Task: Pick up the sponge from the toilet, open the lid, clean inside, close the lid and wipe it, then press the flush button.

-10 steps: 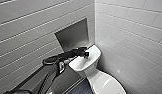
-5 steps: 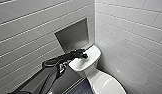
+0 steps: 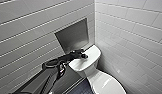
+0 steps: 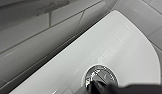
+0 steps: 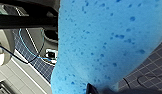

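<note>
The white toilet (image 3: 97,75) stands in the corner with its lid (image 3: 107,83) down over the bowl. My left arm reaches in over the tank top, and my left gripper (image 3: 84,56) sits above its middle. In the left wrist view the dark shut tip of my left gripper (image 4: 97,87) rests on the round chrome flush button (image 4: 100,75) set in the tank top. The bright blue sponge (image 5: 104,45) looms large in the right wrist view, held in my right gripper (image 5: 97,90) above the floor.
Grey tiled walls close in behind and to the right of the toilet. A flat grey panel sits on the back wall just above the tank. Dark small-tiled floor (image 3: 82,88) lies left of the bowl. Cables trail over the floor (image 5: 32,57) near my base.
My left arm has come down a little toward the tank top. The sponge stays in my right gripper.
</note>
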Available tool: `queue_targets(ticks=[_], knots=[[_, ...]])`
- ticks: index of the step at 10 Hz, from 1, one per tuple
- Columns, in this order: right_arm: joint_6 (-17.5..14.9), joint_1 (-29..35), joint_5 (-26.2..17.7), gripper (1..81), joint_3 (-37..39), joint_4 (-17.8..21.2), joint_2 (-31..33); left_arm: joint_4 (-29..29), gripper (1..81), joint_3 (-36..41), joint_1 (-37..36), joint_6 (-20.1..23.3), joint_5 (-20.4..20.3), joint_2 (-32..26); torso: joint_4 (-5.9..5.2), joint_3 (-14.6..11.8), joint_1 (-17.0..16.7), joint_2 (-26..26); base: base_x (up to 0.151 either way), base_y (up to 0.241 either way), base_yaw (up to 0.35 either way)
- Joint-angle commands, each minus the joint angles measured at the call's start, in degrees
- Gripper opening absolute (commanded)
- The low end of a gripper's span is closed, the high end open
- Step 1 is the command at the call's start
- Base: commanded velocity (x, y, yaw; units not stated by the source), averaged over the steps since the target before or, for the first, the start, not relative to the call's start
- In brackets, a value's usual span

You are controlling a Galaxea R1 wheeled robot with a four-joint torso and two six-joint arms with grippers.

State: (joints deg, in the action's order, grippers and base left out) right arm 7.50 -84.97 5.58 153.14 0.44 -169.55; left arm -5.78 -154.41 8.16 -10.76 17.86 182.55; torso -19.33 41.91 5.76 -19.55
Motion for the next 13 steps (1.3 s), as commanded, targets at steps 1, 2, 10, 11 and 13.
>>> queue_targets(ticks=[1,2,10,11,13], knots=[[-0.1,-1.2,-4.4,1.0,-0.7,0.4,-0.6,0.9,1.0,-0.5,-10.0,0.2,-0.2,2.4,-0.02,4.1,0.0,0.0,0.0,0.0,0.0],[-0.1,-1.2,-4.4,1.0,-0.7,0.4,-0.7,0.9,1.0,-0.5,-10.2,0.2,-1.0,2.4,-0.02,0.3,0.0,0.0,0.0,0.0,0.0],[-0.1,-1.0,-4.5,1.0,-0.7,0.4,-1.1,0.1,1.0,-0.1,-11.5,0.1,-0.4,2.4,-0.02,2.4,0.0,0.0,0.0,0.0,0.0],[-0.1,-1.0,-4.5,1.0,-0.7,0.4,-1.1,-0.3,1.0,0.6,-11.5,0.1,-0.3,2.4,-0.02,2.4,0.0,0.0,0.0,0.0,0.0],[-0.2,-0.9,-4.5,1.0,-0.7,0.3,-1.1,-0.3,1.0,1.1,-12.6,0.0,1.3,2.4,-0.02,2.4,0.0,0.0,0.0,0.0,0.0]])
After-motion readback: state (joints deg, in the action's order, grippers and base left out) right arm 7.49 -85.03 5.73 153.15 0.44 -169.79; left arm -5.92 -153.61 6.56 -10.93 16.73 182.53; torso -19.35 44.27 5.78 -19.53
